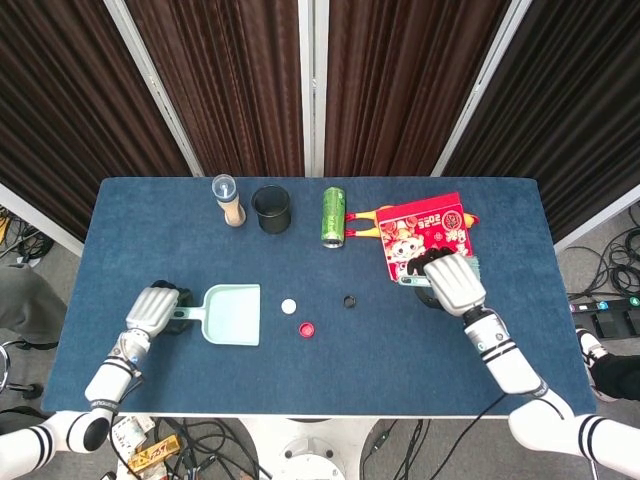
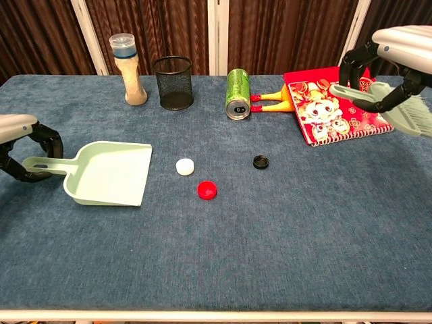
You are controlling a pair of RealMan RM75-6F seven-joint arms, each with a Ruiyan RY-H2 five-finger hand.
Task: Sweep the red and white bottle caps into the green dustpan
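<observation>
The green dustpan (image 2: 108,172) (image 1: 232,313) lies flat at the left, its mouth facing right. My left hand (image 2: 23,145) (image 1: 152,308) has its fingers curled around the dustpan's handle (image 2: 37,164). The white cap (image 2: 185,166) (image 1: 289,306) and the red cap (image 2: 207,190) (image 1: 307,327) lie just right of the dustpan's mouth. My right hand (image 2: 398,57) (image 1: 452,283) grips a pale green brush (image 2: 388,101) in the air at the far right, over the edge of the red book, well away from the caps.
A black cap (image 2: 260,161) lies right of the white one. Along the back stand a spice jar (image 2: 129,69), a black mesh cup (image 2: 174,82), a lying green can (image 2: 237,93), a rubber chicken (image 2: 270,101) and a red book (image 2: 337,108).
</observation>
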